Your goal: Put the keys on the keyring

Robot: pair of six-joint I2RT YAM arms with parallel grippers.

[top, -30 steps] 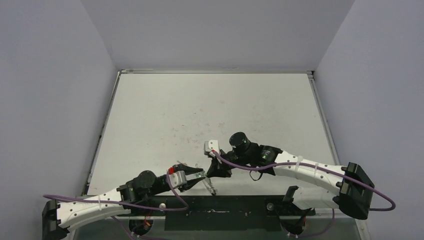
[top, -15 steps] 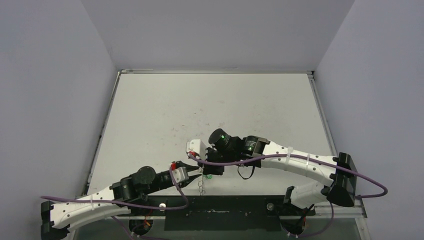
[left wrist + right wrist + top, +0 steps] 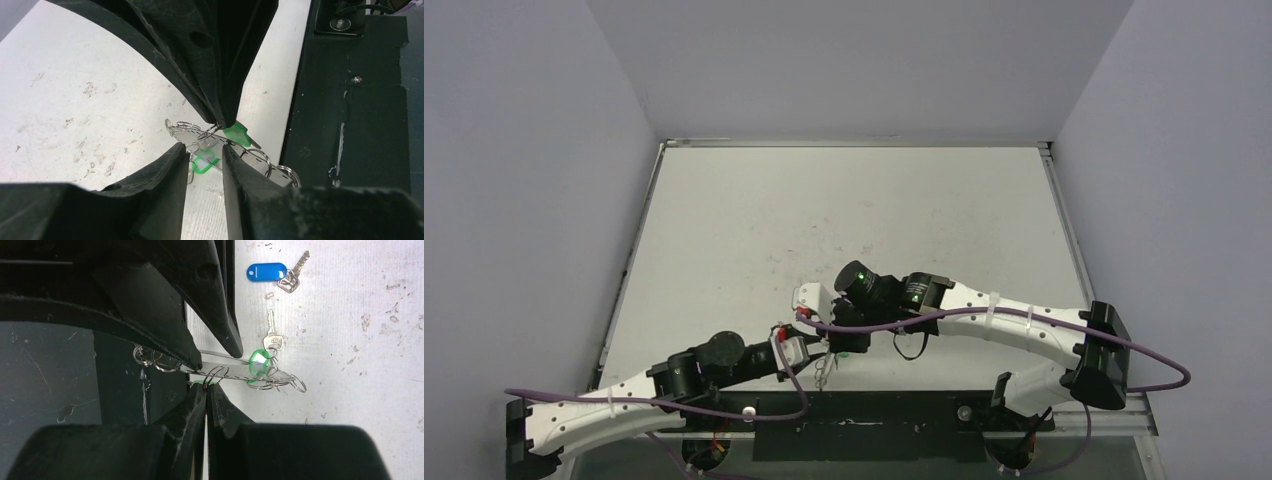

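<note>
The left claw (image 3: 205, 149), narrowly parted, is empty — the right claw (image 3: 205, 387) is pinched shut on the keyring, beside a green key (image 3: 235, 135). The blue key (image 3: 267, 272) lies apart on the tabletop (image 3: 350, 315).

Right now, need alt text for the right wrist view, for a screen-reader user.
The right gripper, shut next to the left gripper, appears to hold a silvery keyring hung with small wire rings and a green-tagged key, at the edge of the scuffed white table. A blue-tagged key lies apart on it; a dark base plate fills the left.
</note>
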